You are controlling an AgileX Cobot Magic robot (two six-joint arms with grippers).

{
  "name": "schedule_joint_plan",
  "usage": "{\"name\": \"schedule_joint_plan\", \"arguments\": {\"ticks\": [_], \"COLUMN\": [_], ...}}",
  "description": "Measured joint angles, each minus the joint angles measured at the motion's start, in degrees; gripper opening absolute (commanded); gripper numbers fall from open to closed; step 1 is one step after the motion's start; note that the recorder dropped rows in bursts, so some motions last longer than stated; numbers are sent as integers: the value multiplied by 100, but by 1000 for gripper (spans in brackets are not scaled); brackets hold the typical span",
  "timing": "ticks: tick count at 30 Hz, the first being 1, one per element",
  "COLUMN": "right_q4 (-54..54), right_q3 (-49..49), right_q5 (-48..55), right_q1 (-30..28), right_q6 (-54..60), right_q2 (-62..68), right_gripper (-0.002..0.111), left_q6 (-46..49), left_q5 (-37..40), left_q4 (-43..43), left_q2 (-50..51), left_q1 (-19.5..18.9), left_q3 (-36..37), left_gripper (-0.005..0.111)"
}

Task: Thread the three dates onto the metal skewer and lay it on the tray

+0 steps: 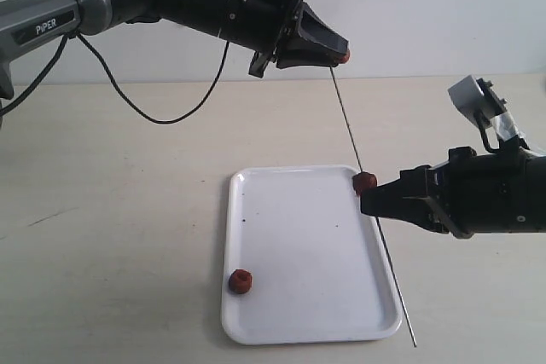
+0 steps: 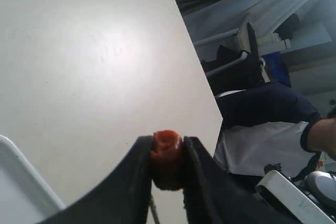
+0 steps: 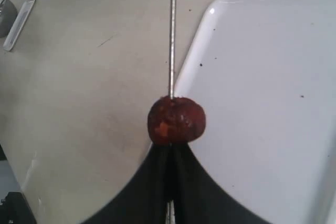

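My left gripper (image 1: 342,54) is raised high at the back, shut on a date (image 2: 167,153) whose red tip shows between the fingers (image 1: 345,55). The thin metal skewer (image 1: 350,134) slants down from just under that date toward the front right. My right gripper (image 1: 365,198) is shut on the skewer (image 3: 171,35) by the tray's right rim. A second date (image 1: 364,182) sits threaded on the rod right at my right fingertips (image 3: 176,120). A third date (image 1: 241,280) lies loose on the white tray (image 1: 299,236), near its front left corner.
A black cable (image 1: 162,108) hangs in a loop from the left arm. The skewer's lower end (image 1: 415,343) is in the air past the tray's front right corner. A person in a white shirt (image 2: 262,140) sits beyond the table edge.
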State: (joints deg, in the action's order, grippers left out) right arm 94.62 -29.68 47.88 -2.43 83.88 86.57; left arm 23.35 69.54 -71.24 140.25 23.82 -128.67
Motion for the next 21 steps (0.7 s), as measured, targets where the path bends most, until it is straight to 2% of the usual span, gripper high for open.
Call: {"name": "schedule_joint_plan", "arguments": {"ticks": [21], "right_q4": [-49], "right_q3": [0], "right_q5": [-29], "right_q1": [0], "right_q6": [76], "right_q2": [0], "right_gripper": [0], "left_q6": [0], "left_q5": [-47], "left_q4": [23], "left_q2": [0], "left_q1": [-132], "left_q3": [0], "left_gripper": [21]}}
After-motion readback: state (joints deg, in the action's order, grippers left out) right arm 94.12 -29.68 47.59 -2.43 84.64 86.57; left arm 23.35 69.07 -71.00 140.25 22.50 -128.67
